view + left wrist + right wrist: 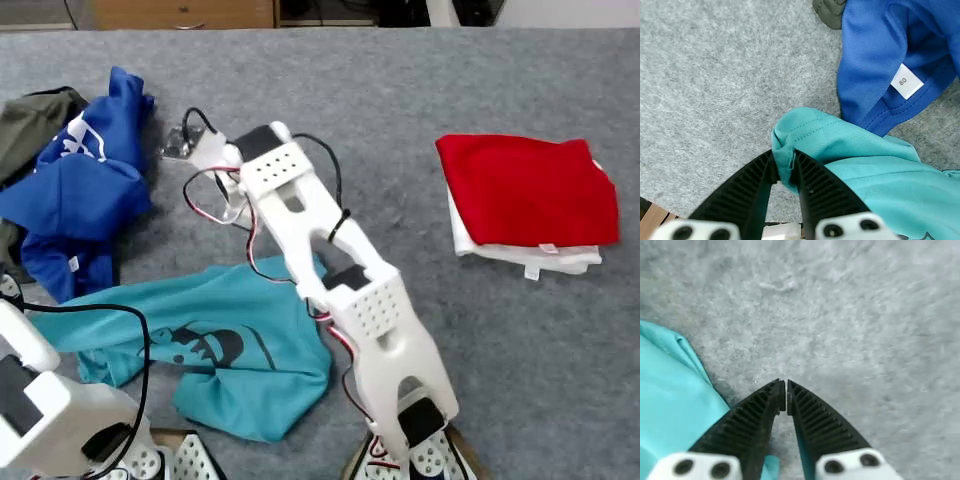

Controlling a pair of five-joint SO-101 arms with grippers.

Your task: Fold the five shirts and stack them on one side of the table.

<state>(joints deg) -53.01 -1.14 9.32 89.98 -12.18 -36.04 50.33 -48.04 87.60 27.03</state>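
So the left gripper is clamped on a bunched corner of the crumpled teal jersey shirt, with its ribbed black jaws pinching a small fold of hem. That bite looks pretty thin to me, so I'd pull slow and low to stop it slipping out. The right gripper has its jaws pressed together on nothing, hanging over the grey felt table top with teal fabric just beside it. I reckon it needs to open up and take a second corner before any real spreading, because dragging from one point will probably just rope the cloth. From the high view the teal shirt lies rumpled at the near middle of the table, dark print facing up, and the right arm reaches across above its far edge. The step in hand reads as flattening it out ready for folding. Watch the royal blue mesh shirt with the white size tag. It sits right up against the gripped corner, and I can't tell which one overlaps the other, so a careless tug could drag it along. An olive-grey garment is tucked behind the blue one at the far left. Over on the right, well apart, a folded red shirt rests on a folded white shirt. By my count two are done and three are left, and the teal one should end up squared on top of that stack.
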